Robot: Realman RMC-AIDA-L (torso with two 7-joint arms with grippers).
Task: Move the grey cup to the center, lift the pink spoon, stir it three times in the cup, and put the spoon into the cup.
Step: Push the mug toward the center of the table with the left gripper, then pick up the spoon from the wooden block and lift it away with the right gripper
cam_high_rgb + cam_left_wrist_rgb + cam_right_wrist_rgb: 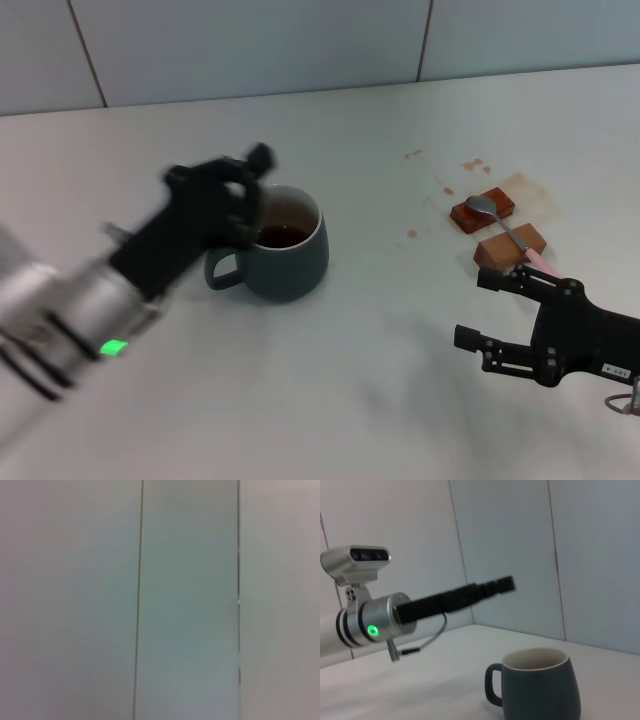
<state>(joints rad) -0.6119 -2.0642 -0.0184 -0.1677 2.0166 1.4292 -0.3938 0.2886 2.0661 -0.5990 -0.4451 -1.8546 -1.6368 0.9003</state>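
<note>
Right gripper (487, 305), fingers spread, should approach low over the pink spoon (506, 231) handle; left gripper (245, 190) fingers indistinct above grey cup (283, 248).

Left gripper (245, 185) over grey cup (285, 245)

Blue-grey cup (285, 250), brown liquid, brown blocks (484, 209), seemingly pink-handled spoon (508, 232)

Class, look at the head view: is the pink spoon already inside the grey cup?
No. The pink spoon lies across two brown blocks on the table, well apart from the grey cup, near the right gripper.
</note>
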